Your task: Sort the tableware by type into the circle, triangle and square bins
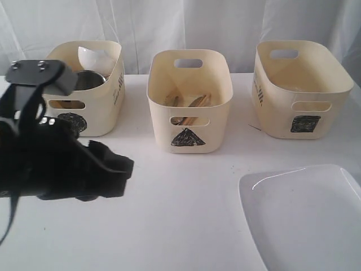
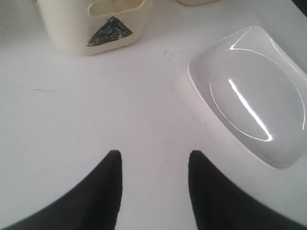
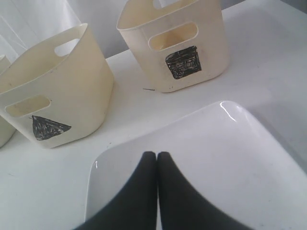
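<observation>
1. Exterior view first: the worktop [image 1: 169,226] is flat, matte white. A smooth dish could skate across it if nudged sideways.
2. The large white squarish plate [image 1: 304,220] lies flat at the worktop's near right corner, outside every bin. It has a glossy glaze, rounded corners and a shallow raised rim. I judge that a pinch on that thin, slick rim could slip. The plate also looks too broad to drop flat into a bin.
3. Three cream plastic bins, thin-walled with rounded corners and handle slots, line the back edge. The circle bin [image 1: 107,107] is toward the left, the triangle bin [image 1: 217,127] in the middle, and the square bin [image 1: 276,121] toward the right. They look light, so a plate catching a rim may tip or shove one.
4. The right gripper [image 3: 157,155] has its black tapered jaws pressed together, holding nothing, over the plate. It does not touch the plate. Closed like this, it cannot take the rim.
5. The left gripper [image 2: 154,155] has its jaws apart with nothing between them, above the worktop well away from the plate.
6. A small white bowl [image 1: 93,56] and a steel vessel [image 1: 87,79] sit in the circle bin. Wooden chopsticks [image 1: 194,101] lie in the triangle bin.
</observation>
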